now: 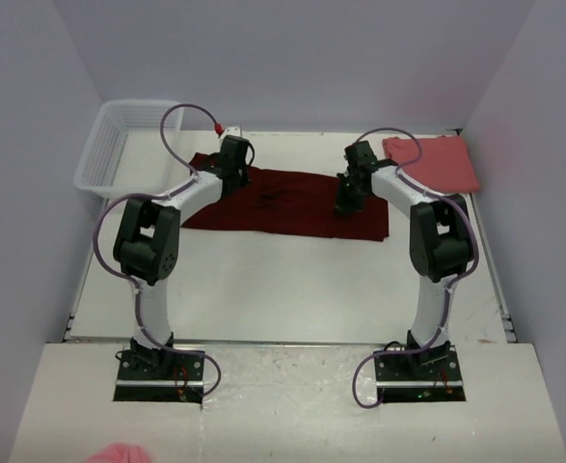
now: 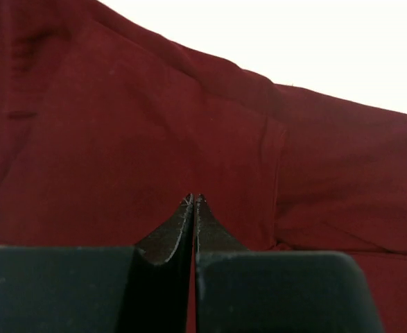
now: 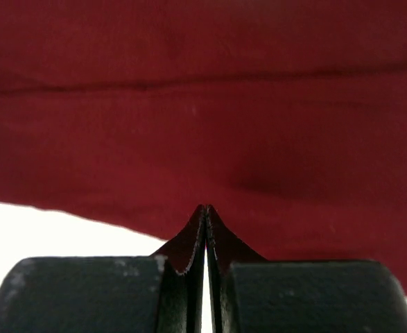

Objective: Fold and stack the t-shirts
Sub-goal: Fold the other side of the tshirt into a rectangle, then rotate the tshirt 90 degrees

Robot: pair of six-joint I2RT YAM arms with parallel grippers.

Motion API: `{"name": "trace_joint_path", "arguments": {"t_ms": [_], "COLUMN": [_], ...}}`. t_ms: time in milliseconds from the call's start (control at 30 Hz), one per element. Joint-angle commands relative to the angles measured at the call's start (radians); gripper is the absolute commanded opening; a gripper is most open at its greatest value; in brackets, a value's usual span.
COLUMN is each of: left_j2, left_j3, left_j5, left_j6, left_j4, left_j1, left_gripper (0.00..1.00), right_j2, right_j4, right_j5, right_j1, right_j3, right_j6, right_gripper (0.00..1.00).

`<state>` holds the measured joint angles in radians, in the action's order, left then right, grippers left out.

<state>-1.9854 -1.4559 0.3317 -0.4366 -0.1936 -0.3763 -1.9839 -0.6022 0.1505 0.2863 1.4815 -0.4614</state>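
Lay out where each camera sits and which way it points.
Top external: above and behind the bases, looking down at the table, maroon shirt, pink shirt and basket; both arms show.
Left wrist: on the left arm, facing onto that shirt; shut left tool shows.
Right wrist: on the right arm, facing its edge; shut right tool shows.
Shared: all three see the maroon shirt.
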Motion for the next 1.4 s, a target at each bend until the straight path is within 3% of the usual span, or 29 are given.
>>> {"name": "trace_joint_path", "arguments": {"t_ms": [0, 367, 900, 933, 1133, 1367], "left_j2": [-0.048, -0.210, -0.482, -0.527, -0.592, -0.650], "left_j3": [-0.125, -0.359, -0.610, -0.694, -0.791, -0.839], "left_j5": [-0.048, -0.126, -0.327, -0.402, -0.562, -0.828], "left_j6": [-0.031, -0.050, 0.032, 0.050, 0.067, 0.059], "left_j4": [-0.078, -0.259, -0.363, -0.381, -0.366, -0.268], "left_j1": [0.016, 0.119, 0.171, 0.172, 0.174, 0.152], "left_gripper": [0.00, 0.00, 0.00, 0.00, 0.00, 0.00], "right_j2": [-0.068, -0.105, 0.049, 0.086, 0.175, 0.178], "right_j4": [-0.063, -0.094, 0.010, 0.042, 0.091, 0.122], "right_j5": [-0.002, -0.012, -0.009, 0.000, 0.014, 0.030], "right_j1": [0.008, 0.008, 0.057, 0.085, 0.169, 0.315], "right_j3": [0.114, 0.069, -0.253, -0.327, -0.446, -0.460], "right_j6": [-0.016, -0.014, -0.057, -0.074, -0.115, -0.168], "right_gripper": [0.00, 0.00, 0.00, 0.00, 0.00, 0.00]}}
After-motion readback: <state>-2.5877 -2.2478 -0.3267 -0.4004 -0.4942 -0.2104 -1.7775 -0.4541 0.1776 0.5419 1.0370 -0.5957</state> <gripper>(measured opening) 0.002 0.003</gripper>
